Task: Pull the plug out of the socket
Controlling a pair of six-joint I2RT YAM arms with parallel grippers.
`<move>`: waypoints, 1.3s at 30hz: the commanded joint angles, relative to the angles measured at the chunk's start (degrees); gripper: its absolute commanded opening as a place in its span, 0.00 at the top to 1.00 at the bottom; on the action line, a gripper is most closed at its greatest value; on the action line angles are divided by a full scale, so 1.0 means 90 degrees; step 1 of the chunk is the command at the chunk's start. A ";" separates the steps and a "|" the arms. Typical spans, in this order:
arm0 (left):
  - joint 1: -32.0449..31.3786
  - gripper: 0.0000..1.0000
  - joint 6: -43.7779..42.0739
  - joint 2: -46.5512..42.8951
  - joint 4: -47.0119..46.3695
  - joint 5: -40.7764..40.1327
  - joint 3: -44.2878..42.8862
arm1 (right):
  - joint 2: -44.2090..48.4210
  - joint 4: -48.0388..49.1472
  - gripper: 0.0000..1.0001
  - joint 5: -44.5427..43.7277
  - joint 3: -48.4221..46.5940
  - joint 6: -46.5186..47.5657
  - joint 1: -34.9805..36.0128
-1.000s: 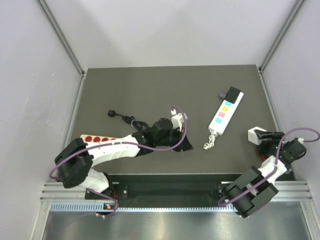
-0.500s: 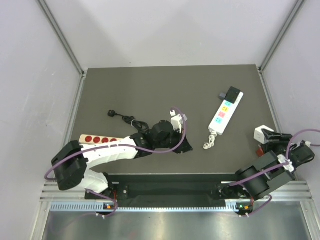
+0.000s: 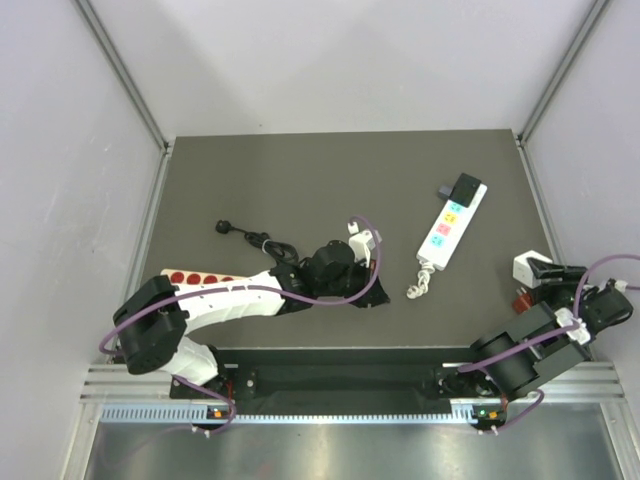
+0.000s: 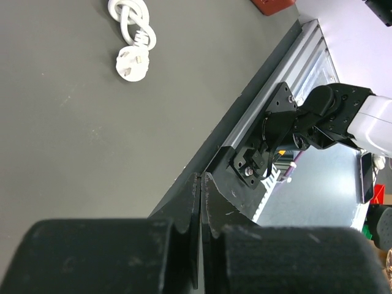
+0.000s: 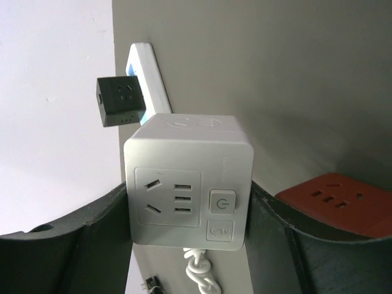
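The long white power strip (image 3: 450, 227) with coloured outlet faces lies on the right half of the mat, and a black cube plug (image 3: 462, 186) sits on its far end. Its short white cord (image 3: 417, 284) is bundled at its near end. In the right wrist view the strip (image 5: 151, 76) and the plug (image 5: 121, 101) are far behind. My right gripper (image 3: 532, 269) (image 5: 188, 202) holds a white cube socket (image 5: 184, 156), away from the strip. My left gripper (image 3: 372, 292) (image 4: 201, 179) is shut and empty, left of the cord's white plug (image 4: 132, 64).
A beige strip with red round spots (image 3: 196, 279) lies under the left arm. A black cable with a plug (image 3: 248, 237) lies at mid-left. A red block (image 5: 340, 202) (image 3: 521, 298) sits by the right gripper. The mat's near edge and the metal rail (image 4: 288, 86) are close to the left gripper.
My right arm has swung to the right and carried the white cube socket a little towards the mat's right edge. My left wrist has shifted slightly right.
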State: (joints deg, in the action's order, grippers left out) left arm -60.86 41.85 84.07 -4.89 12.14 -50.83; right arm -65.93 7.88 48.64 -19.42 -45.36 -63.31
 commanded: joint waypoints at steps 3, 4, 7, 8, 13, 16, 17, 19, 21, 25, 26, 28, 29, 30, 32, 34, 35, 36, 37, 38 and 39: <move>-0.0035 1.00 -0.0001 0.0102 -0.0180 0.0125 -0.0241 | 0.0041 0.0072 0.80 -0.0014 -0.0342 0.0333 -0.0085; -0.0035 1.00 -0.0001 0.0121 -0.0190 0.0155 -0.0251 | 0.0031 0.0081 0.79 -0.0024 -0.0342 0.0324 -0.0085; -0.0035 1.00 0.0009 0.0151 -0.0200 0.0165 -0.0290 | 0.0060 0.0111 0.78 -0.0072 -0.0362 0.0266 -0.0046; -0.0044 1.00 -0.0001 0.0151 -0.0209 0.0174 -0.0290 | 0.0070 0.0130 0.78 -0.0111 -0.0381 0.0217 -0.0036; -0.0054 1.00 -0.0011 0.0190 -0.0200 0.0214 -0.0387 | 0.0294 0.0228 0.78 -0.0502 -0.0596 -0.0212 0.0606; -0.0044 1.00 -0.0040 0.0209 -0.0141 0.0233 -0.0465 | 0.0392 0.0237 0.79 -0.0980 -0.0781 -0.0437 0.1085; -0.0044 1.00 -0.0040 0.0200 -0.0131 0.0233 -0.0466 | 0.0489 0.0344 0.79 -0.1203 -0.0782 -0.0622 0.1174; -0.0044 1.00 -0.0050 0.0161 -0.0121 0.0204 -0.0456 | 0.0577 0.0229 0.79 -0.1507 -0.0840 -0.0653 0.1398; -0.0044 1.00 -0.0050 0.0083 -0.0053 0.0184 -0.0436 | 0.0685 0.0072 0.79 -0.1830 -0.0899 -0.0604 0.1477; -0.0054 1.00 -0.0099 -0.0073 0.0015 0.0087 -0.0290 | 0.0627 0.0072 0.78 -0.2133 -0.0918 -0.0429 0.1487; -0.0054 1.00 -0.0108 -0.0083 0.0015 0.0067 -0.0271 | 0.0530 0.0197 0.78 -0.2114 -0.0947 -0.0409 0.1487; -0.0054 1.00 -0.0108 -0.0074 0.0015 0.0086 -0.0241 | 0.0122 0.0316 0.78 -0.1968 -0.1045 -0.0351 0.1517; -0.0054 1.00 -0.0108 -0.0074 0.0015 0.0086 -0.0241 | -0.0036 0.0364 0.78 -0.1919 -0.1084 -0.0321 0.1526; -0.0064 1.00 -0.0108 -0.0054 -0.0014 0.0106 -0.0241 | -0.0163 0.0471 0.78 -0.1889 -0.1104 -0.0292 0.1536; -0.0054 1.00 -0.0089 -0.0025 -0.0053 0.0135 -0.0251 | -0.0466 0.0599 0.77 -0.1850 -0.1104 -0.0204 0.1546; -0.0054 1.00 -0.0069 -0.0006 -0.0111 0.0145 -0.0261 | -0.0681 0.0823 0.76 -0.1831 -0.1046 -0.0145 0.1575; -0.0054 1.00 -0.0060 0.0004 -0.0121 0.0164 -0.0261 | -0.0759 0.0843 0.75 -0.1831 -0.1045 -0.0126 0.1585; -0.0054 1.00 -0.0060 0.0004 -0.0131 0.0184 -0.0261 | -0.0828 0.0853 0.74 -0.1821 -0.1045 -0.0097 0.1595; -0.0054 1.00 -0.0050 0.0004 -0.0131 0.0174 -0.0261 | -0.0896 0.0795 0.74 -0.1869 -0.1045 -0.0029 0.1595; -0.0054 1.00 -0.0050 0.0004 -0.0131 0.0203 -0.0251 | -0.0897 0.0736 0.73 -0.1918 -0.1055 0.0020 0.1595; -0.0054 1.00 -0.0050 -0.0015 -0.0121 0.0204 -0.0232 | -0.0897 0.0668 0.73 -0.1967 -0.1055 0.0069 0.1595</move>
State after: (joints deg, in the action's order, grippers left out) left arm -61.06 41.85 85.73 -4.67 13.63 -52.93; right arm -74.08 10.26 31.31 -26.55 -47.29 -49.34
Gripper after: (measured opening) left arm 0.010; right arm 0.613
